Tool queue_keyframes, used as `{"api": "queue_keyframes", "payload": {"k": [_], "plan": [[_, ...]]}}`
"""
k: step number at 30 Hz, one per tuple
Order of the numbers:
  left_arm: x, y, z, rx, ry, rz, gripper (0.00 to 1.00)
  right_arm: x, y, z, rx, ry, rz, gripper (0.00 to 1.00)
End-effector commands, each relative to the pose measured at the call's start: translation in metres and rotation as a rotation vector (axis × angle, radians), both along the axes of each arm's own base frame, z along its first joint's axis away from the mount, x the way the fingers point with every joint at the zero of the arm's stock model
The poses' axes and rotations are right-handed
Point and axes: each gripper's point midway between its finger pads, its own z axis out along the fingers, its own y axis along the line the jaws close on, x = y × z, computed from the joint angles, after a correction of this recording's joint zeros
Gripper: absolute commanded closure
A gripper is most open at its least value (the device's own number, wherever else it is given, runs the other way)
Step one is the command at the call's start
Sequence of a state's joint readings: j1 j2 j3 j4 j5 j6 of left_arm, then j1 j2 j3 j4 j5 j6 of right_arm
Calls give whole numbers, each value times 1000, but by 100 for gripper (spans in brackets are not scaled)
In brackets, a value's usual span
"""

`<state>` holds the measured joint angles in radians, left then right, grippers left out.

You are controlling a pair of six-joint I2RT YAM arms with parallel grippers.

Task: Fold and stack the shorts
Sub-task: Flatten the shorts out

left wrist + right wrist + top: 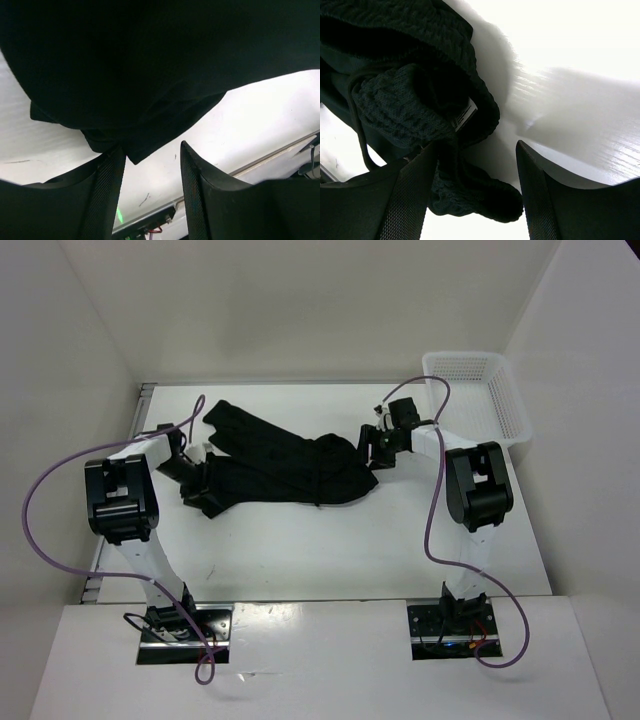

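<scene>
Shorts [290,465] soft, light, floppy. Left fingers [100,200] open, empty, near a fabric corner. Right fingers [540,210] open, waistband [482,107] partly between them, unclamped. Pinch there.

From above, the left gripper [200,485] loses its fingertips, black on black, against the shorts [290,465]; the right gripper [374,452] merges likewise with the waist end. The left wrist view crops the shorts at top, left and right, too dark to show folds. The right wrist view's white label [465,116] is unreadable; the drawstring [356,125] vanishes behind a gripper finger.
</scene>
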<state>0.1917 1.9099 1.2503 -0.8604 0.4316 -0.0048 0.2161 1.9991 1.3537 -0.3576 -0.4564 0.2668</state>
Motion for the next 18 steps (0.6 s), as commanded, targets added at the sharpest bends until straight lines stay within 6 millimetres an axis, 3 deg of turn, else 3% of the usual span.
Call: {"api": "queue_keyframes", "payload": {"k": [1, 3, 7, 8, 12, 18], "plan": [[19, 0, 7, -3, -79, -8, 45, 6, 1, 24, 7, -86, 12, 31], [19, -2, 6, -13, -81, -8, 47, 5, 2, 25, 16, -84, 18, 31], [21, -3, 7, -25, -93, -8, 72, 3, 2, 24, 10, -79, 25, 34], [20, -4, 4, -27, -84, -8, 83, 2, 0, 22, -1, -72, 19, 34], [23, -6, 15, -40, -121, -10, 98, -6, -10, 17, -54, -67, 22, 33], [16, -4, 56, -28, -175, 1, 100, -26, -19, 25, -59, -67, 20, 28]]}}
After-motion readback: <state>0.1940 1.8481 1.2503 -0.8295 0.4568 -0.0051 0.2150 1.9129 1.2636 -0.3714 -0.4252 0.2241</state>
